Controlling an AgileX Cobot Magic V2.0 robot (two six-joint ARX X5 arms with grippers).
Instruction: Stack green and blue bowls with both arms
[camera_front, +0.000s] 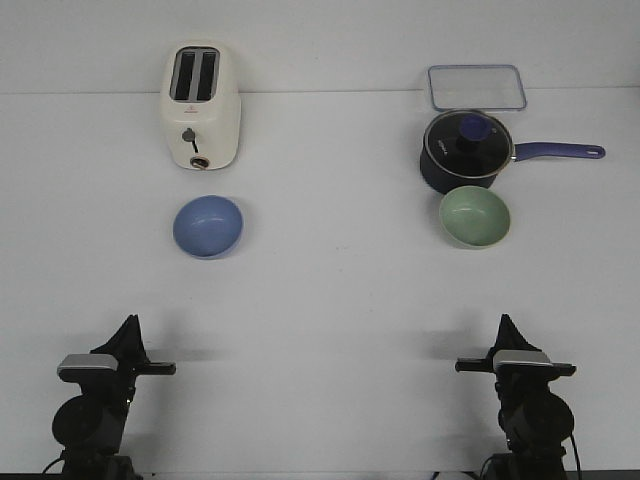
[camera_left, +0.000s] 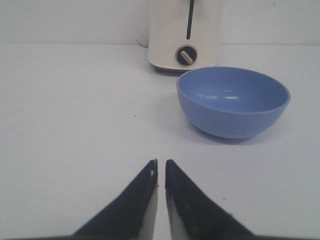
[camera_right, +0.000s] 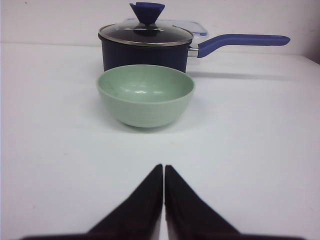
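Blue bowl (camera_front: 208, 225) lies ahead of the left gripper (camera_front: 127, 331), near the toaster (camera_front: 200, 105); green bowl (camera_front: 475, 216) lies ahead of the right gripper (camera_front: 505, 328), just before the saucepan (camera_front: 468, 150). Both grippers' jaws are together, empty, each well short of its bowl.

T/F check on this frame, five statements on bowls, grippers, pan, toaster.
1. The blue bowl sits in front of the toaster. True.
2. The green bowl is stacked inside the blue bowl. False: they sit apart, on opposite sides of the table.
3. The left gripper holds the blue bowl. False: it is shut on nothing, short of the bowl.
4. The saucepan has its lid on. True.
5. The right gripper is wide open. False: its fingers are closed together.
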